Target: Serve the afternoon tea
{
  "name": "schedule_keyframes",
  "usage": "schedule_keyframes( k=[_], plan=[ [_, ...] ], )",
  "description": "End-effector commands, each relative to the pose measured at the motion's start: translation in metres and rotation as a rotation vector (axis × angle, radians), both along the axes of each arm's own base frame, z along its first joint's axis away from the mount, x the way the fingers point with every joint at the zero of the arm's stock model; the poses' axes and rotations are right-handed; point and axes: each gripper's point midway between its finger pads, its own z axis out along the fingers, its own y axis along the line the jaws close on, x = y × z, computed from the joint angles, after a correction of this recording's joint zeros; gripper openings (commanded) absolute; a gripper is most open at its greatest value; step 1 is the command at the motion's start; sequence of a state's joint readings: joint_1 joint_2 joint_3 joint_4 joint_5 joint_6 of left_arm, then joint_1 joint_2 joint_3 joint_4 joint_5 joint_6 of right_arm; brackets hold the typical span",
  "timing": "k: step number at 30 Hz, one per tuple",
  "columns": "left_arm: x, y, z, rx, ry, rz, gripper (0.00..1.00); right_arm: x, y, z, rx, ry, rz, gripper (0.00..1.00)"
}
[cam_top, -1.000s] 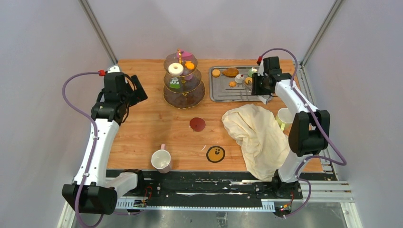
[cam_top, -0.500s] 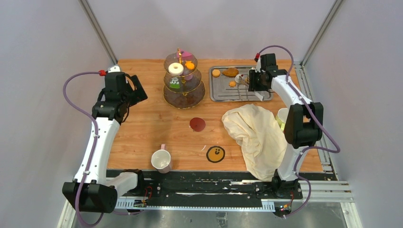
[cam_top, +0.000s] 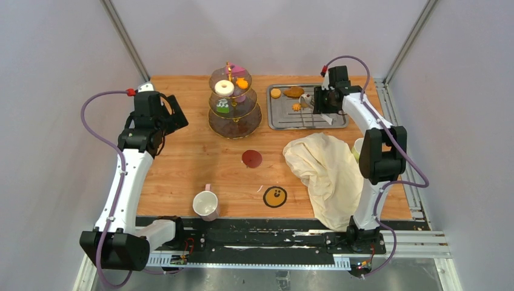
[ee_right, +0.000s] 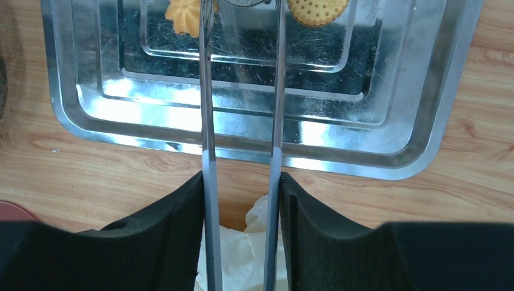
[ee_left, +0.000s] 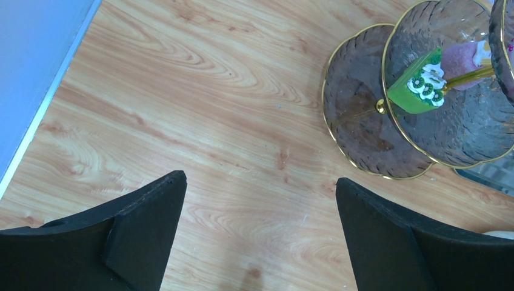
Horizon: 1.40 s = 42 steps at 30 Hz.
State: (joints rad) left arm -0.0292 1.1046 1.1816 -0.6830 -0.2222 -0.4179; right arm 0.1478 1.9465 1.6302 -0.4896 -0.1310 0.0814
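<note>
stand: three-tier smoky glass stand [cam_top: 235,128], gold stem, upright on the table [cam_top: 182,163]
on stand: white donut [cam_top: 224,88] and orange macaron [cam_top: 242,83] on top tier; green cake [ee_left: 418,85] on middle tier
left gripper [ee_left: 260,185]: left of the stand, apart from it, above bare wood; fingers spread wide, nothing between them
steel tray [cam_top: 285,116]: just right of the stand, flat on the table
on tray: yellow flower cookie [ee_right: 185,9], round biscuit [ee_right: 316,7], more small pieces at the tray's far side
right gripper [ee_right: 241,179]: right of the stand, over the tray; fingers clamped on the handles of metal tongs [ee_right: 206,91]
tongs: both arms run out over the tray, nearly parallel; a grey item sits between the tips at the picture's top edge, cannot tell if pinched
near mug [cam_top: 205,204]: nearer the arm bases than the stand, well apart from it, upright
second mug [cam_top: 359,148]: far right of the stand, beyond the cloth, partly hidden by the right arm
cloth [cam_top: 324,170]: right of the stand and nearer, crumpled
red coaster [cam_top: 252,159]: near the stand's front
yellow face coaster [cam_top: 275,196]: further toward the arm bases than the red one
</note>
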Motion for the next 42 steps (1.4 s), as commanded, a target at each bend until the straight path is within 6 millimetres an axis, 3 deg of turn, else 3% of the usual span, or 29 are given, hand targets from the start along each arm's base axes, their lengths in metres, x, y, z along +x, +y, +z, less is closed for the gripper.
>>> schedule_keyframes(
  k=[1, 4, 9, 15, 22, 30, 35, 42],
  plan=[
    [0.005, 0.006, 0.005, 0.023, -0.020, 0.014, 0.98, 0.014, 0.008, 0.012, -0.018, -0.047, 0.024, 0.45],
    [0.005, 0.006, 0.003, 0.025, -0.016, 0.014, 0.98, 0.018, 0.008, 0.016, -0.033, -0.060, 0.022, 0.46],
    [0.004, 0.007, 0.004, 0.029, -0.018, 0.015, 0.98, 0.023, 0.007, 0.003, -0.049, -0.035, 0.020, 0.45],
    [0.004, 0.006, 0.004, 0.028, -0.019, 0.013, 0.98, 0.013, 0.008, 0.005, -0.054, -0.029, 0.032, 0.24],
    [0.003, 0.005, 0.005, 0.019, -0.025, 0.010, 0.98, -0.011, 0.012, 0.032, -0.039, -0.063, 0.046, 0.02],
    [0.002, 0.000, 0.002, -0.008, -0.028, 0.000, 0.98, -0.056, 0.028, 0.060, 0.004, -0.101, 0.077, 0.01],
    [0.001, -0.002, 0.002, -0.015, -0.031, -0.006, 0.98, -0.082, 0.049, 0.087, 0.035, -0.164, 0.148, 0.01],
    [-0.001, -0.003, 0.001, -0.022, -0.033, -0.007, 0.98, -0.111, 0.114, 0.137, 0.147, -0.292, 0.333, 0.01]
  ],
)
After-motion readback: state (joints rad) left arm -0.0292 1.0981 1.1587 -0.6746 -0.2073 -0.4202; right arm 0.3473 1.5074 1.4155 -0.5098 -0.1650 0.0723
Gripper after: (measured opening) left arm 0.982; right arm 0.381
